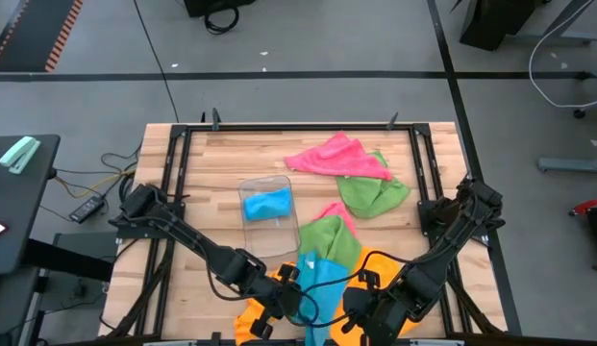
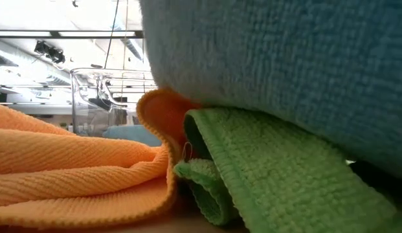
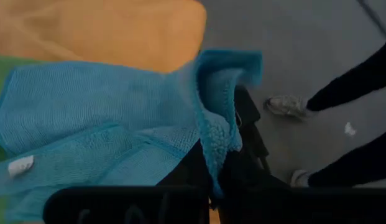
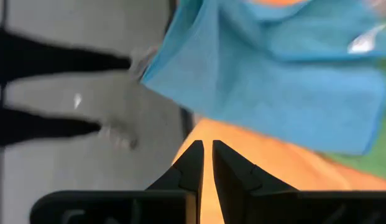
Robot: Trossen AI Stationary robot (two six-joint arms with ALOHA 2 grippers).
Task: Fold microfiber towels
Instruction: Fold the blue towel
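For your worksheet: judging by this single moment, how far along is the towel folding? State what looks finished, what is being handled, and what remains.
Done: one blue towel lies folded in the clear tray.
In hand: the left gripper is shut on the edge of a sky blue towel at the table's near edge; the right gripper is beside it, holding nothing visible.
Left: two pink towels, two green towels and the orange towel lie crumpled.

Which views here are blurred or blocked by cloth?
Low view: sky-blue microfiber towel and green terry towel crowd the lens, hiding the table. Right wrist view: the blue towel and a person's legs are motion-smeared. High view: sharp, evenly lit.
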